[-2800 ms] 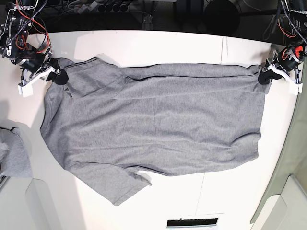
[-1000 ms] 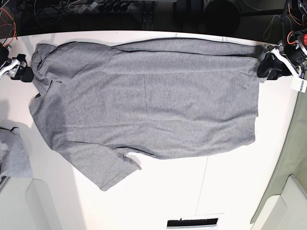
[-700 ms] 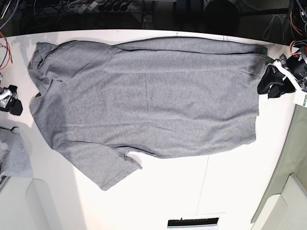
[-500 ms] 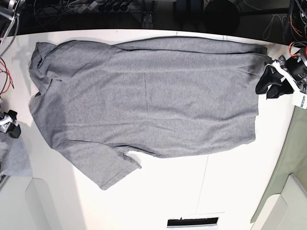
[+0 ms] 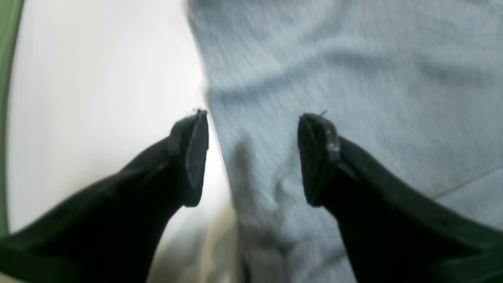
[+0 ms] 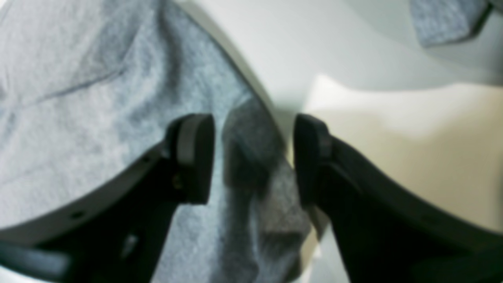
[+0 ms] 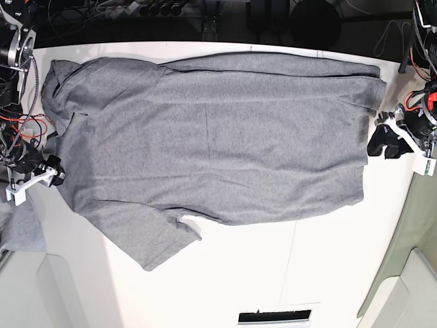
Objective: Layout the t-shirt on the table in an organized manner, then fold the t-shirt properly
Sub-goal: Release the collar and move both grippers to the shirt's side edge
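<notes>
- The t-shirt (image 7: 212,143) is seen spread flat on the surface (image 7: 287,273), near sleeve splayed; layout judged nearly done
- Left gripper (image 7: 384,141) and right gripper (image 7: 42,166): jaws parted wide, nothing held
- A fold grasp is called for next
- Bare room is offered in front; the far hem lies close to the rear edge

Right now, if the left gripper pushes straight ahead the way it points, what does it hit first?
Most likely the t-shirt: the left gripper is open, with the shirt's side edge lying between its fingers and grey cloth ahead. Its height above the cloth is unclear.
</notes>
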You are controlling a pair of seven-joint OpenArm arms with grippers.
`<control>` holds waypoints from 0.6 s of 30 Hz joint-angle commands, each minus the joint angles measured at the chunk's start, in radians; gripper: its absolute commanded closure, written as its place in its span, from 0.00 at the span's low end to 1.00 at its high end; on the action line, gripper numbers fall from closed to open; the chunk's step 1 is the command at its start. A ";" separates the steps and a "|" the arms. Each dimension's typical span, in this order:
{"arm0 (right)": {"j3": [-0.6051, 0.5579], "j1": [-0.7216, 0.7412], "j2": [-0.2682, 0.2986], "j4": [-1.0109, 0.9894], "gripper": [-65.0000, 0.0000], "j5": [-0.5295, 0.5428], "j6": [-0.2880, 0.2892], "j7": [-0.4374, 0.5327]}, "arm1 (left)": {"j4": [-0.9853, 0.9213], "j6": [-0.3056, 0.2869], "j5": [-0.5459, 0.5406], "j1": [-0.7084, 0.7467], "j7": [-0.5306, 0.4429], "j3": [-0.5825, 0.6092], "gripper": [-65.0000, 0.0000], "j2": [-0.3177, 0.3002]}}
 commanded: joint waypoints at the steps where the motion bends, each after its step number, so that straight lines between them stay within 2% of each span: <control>1: 0.001 0.010 0.005 0.008 0.50 0.004 0.008 -0.004 | -0.038 0.012 -0.003 -0.057 -0.020 0.008 0.41 -0.019; 8: 0.001 0.005 -0.033 0.009 0.50 0.004 0.009 -0.012 | -0.446 0.034 0.110 -0.348 -0.164 0.177 0.41 -0.019; 14: 0.001 0.005 -0.053 0.009 0.50 0.005 0.009 -0.041 | -0.620 0.126 0.201 -0.513 -0.258 0.274 0.41 0.003; 18: 0.001 0.008 -0.053 0.012 0.50 0.010 0.009 -0.040 | -0.645 0.232 0.275 -0.549 -0.286 0.333 0.41 0.041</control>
